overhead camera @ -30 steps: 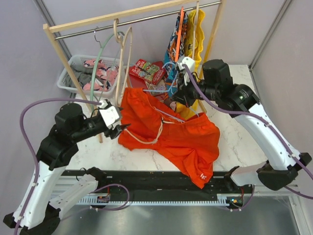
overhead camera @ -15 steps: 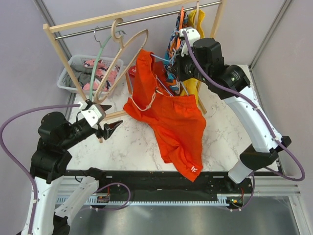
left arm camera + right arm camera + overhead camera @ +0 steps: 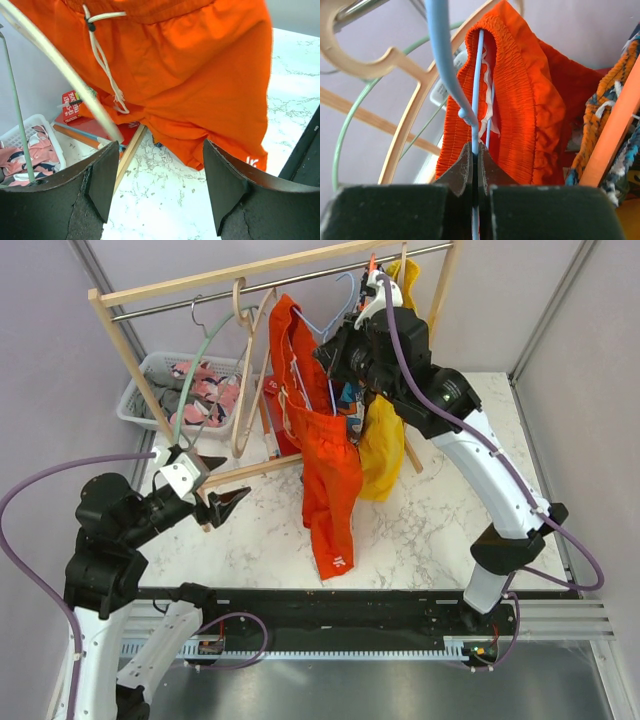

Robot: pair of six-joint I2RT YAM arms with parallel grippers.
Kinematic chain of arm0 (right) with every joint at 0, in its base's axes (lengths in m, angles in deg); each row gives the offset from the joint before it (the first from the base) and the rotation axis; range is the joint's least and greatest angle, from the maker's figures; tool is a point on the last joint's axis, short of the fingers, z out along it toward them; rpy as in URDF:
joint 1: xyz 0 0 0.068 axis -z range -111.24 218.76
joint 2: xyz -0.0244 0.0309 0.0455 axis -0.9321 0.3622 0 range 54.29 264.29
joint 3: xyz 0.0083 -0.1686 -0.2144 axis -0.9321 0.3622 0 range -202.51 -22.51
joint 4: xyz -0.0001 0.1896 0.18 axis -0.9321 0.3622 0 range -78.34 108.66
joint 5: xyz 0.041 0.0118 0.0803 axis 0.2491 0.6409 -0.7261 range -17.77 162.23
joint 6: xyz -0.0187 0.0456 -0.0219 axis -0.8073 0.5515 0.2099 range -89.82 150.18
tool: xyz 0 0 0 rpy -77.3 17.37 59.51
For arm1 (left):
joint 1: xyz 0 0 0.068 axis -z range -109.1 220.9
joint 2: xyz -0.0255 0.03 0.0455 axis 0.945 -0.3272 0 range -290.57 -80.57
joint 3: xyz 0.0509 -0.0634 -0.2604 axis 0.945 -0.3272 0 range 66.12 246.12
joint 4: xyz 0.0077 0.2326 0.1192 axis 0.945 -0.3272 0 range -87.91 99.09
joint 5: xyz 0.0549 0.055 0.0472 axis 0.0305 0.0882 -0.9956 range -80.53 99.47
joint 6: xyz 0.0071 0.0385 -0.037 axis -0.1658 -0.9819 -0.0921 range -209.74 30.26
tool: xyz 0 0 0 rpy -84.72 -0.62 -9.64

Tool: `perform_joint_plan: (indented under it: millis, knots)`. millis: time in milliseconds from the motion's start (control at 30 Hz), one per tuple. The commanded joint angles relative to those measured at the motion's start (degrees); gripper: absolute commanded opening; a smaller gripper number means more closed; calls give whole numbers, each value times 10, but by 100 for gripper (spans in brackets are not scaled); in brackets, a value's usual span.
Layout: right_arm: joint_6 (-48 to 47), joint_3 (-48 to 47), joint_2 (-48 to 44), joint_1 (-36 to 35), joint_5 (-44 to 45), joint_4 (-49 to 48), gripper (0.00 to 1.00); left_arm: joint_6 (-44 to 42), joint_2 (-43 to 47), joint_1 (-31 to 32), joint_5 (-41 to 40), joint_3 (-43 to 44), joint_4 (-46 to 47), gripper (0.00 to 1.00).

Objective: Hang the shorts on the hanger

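Observation:
The bright orange-red shorts hang by their waistband on the thin light-blue hanger, high up beside the rack's rail. My right gripper is shut on the hanger's wire just below the hook. In the right wrist view its fingers pinch the blue wire of the hanger, with the gathered waistband of the shorts behind. My left gripper stands open low at the left, apart from the cloth. In the left wrist view nothing lies between its fingers, and the shorts hang ahead of them.
The wooden rack's metal rail carries beige wooden hangers, a teal-green hanger and a yellow garment. A white basket of clothes stands at the back left. A red packet lies under the rack.
My right arm has lifted the hanger with the shorts up to the rail, and the shorts now hang straight down. My left arm has drawn back to the left.

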Motion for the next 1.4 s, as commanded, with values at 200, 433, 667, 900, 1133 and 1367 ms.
perform_joint_plan:
  millis: [200,433,667,900,1133,1367]
  knots:
    - [-28,-1,22,4,105,-154,0,26,13,-9,21,-8,23,74]
    - [-49,12,23,14,123,-206,0,24,30,-10,18,-28,18,75]
    - [-53,24,43,26,123,-225,0,21,33,-11,14,-32,16,75]
    - [-57,58,49,35,126,-233,0,18,41,-11,7,-41,11,75]
    - [-76,77,66,47,133,-246,0,22,41,-11,-7,-48,10,75]
    - [-84,83,79,89,151,-257,0,77,38,-20,-39,-65,9,77]
